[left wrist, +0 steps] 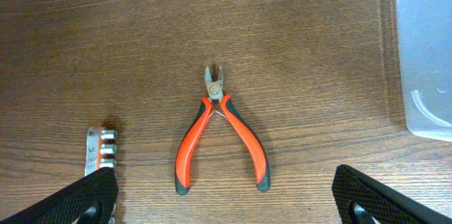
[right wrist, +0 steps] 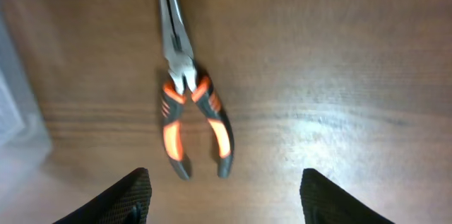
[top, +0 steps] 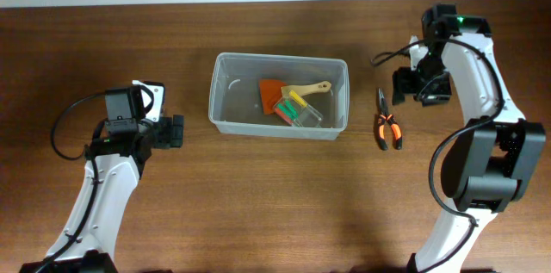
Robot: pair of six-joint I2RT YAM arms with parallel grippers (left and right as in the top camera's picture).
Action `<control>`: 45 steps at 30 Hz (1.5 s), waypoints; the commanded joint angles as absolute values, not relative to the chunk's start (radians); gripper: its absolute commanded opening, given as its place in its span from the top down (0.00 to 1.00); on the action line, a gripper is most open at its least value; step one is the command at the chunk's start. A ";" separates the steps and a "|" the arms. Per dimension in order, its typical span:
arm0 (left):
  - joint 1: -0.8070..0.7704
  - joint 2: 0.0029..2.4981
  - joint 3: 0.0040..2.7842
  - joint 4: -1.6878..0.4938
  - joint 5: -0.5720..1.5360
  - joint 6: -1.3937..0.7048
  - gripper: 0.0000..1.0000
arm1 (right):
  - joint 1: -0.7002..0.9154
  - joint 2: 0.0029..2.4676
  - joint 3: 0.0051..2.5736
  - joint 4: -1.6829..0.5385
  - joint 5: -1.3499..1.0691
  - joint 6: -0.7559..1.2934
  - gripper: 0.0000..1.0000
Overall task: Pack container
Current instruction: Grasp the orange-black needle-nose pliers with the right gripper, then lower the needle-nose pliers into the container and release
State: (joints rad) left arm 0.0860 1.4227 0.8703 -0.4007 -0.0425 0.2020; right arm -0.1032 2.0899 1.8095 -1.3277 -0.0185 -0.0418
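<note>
Above the table, the overhead view has the container [top: 225, 66] lying near the middle of the wooden table [top: 275, 204], its long side running left to right. Inside it are an orange piece [top: 271, 92], a wooden-handled tool [top: 312, 89] and some yellow and green pieces [top: 297, 111], too small to name. The long-nose pliers [top: 387, 124] lie just right of the container, apart from its wall. The left gripper [top: 176, 131] hangs left of the container, and the right gripper [top: 420, 85] hangs right of it, just beyond the pliers. Neither holds anything.

At the left wrist, the left gripper [left wrist: 222, 181] stands wide open and empty, its dark fingers [left wrist: 78, 199] at the bottom corners of the view. Between them on the table lie small cutters [left wrist: 220, 136] with orange and black handles, which are spread and point toward the camera. A metal bit holder [left wrist: 101, 152] lies to their left, apart from them. A corner of the container [left wrist: 427, 54] shows at the right edge.

At the right wrist, the picture is blurred. The right gripper [right wrist: 226, 185] is part open and touches nothing. The long-nose pliers [right wrist: 185, 90] lie ahead of it with their orange handles nearest. The container's wall [right wrist: 18, 111] shows hazily at the left.
</note>
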 commanded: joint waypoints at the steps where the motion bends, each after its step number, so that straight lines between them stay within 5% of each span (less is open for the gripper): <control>1: 0.088 1.428 0.884 -0.398 -0.049 0.218 0.01 | -0.105 2.089 1.759 -1.351 0.020 -0.048 0.32; 17: 0.088 1.428 0.884 -0.398 -0.049 0.218 0.01 | -0.105 2.090 1.454 -1.080 0.004 -0.044 0.33; 20: 0.088 1.428 0.884 -0.398 -0.049 0.218 0.01 | -0.105 2.090 1.409 -1.040 0.005 -0.044 0.39; 21: 0.088 1.428 0.884 -0.398 -0.049 0.218 0.01 | -0.105 2.090 1.393 -1.025 0.005 -0.044 0.53; 24: 0.088 1.428 0.884 -0.398 -0.049 0.218 0.01 | -0.105 2.090 1.393 -1.015 0.004 -0.044 0.68; 30: 0.088 1.428 0.884 -0.398 -0.049 0.218 0.01 | -0.105 2.090 1.414 -0.990 0.004 -0.044 0.82; 32: 0.088 1.428 0.884 -0.398 -0.049 0.218 0.01 | -0.105 2.089 1.460 -1.015 0.004 -0.044 0.96; 45: 0.088 1.428 0.884 -0.398 -0.049 0.218 0.01 | 0.050 1.882 1.978 -1.304 -0.025 -0.049 0.96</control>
State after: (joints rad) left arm 0.0860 1.4242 0.8707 -0.4007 -0.0422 0.2020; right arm -0.0444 2.0090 1.8671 -1.2934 -0.0040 -0.0486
